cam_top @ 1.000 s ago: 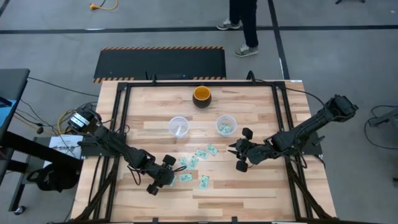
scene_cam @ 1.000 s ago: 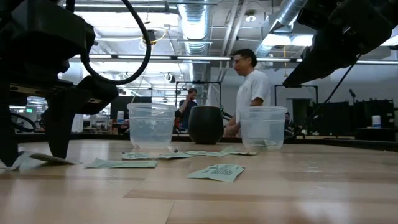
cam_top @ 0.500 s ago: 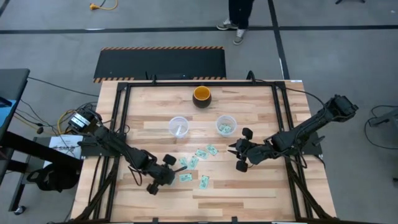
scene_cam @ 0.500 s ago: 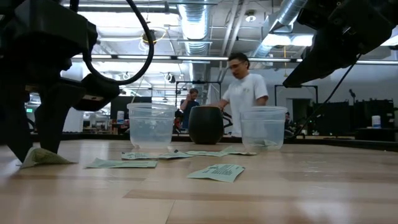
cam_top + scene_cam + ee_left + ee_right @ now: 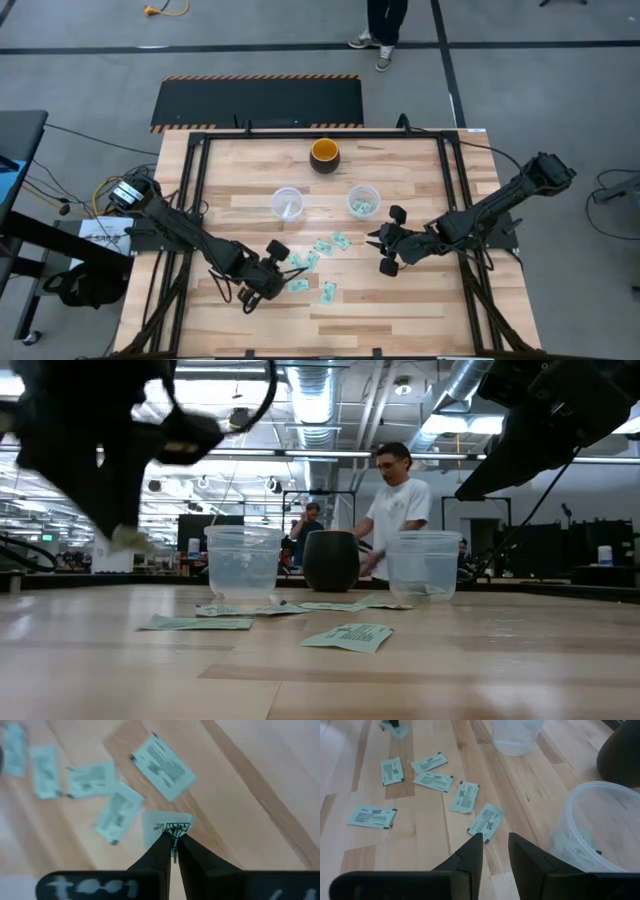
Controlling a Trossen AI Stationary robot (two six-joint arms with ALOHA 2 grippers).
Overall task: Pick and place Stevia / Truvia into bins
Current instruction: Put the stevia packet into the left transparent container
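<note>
Left hand (image 5: pixel 172 851) clamped (right (image 5: pixel 495 851) parted)

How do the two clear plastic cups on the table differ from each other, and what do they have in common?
The cup on the left arm's side holds no green sachets that I can make out, only a faint pale mark, while the cup on the right arm's side has green sachets at its bottom. The first stands nearer the left gripper, which pinches a sachet; the second stands nearer the right gripper. Both are upright, round, translucent and look equal in size.

It was a robotics lab: behind the pale butcher-block wooden table (image 5: pixel 420 660) ran silver ceiling ducts (image 5: pixel 470 380) and strip lights, with a white-shirted person (image 5: pixel 398 510) standing beyond it.
</note>
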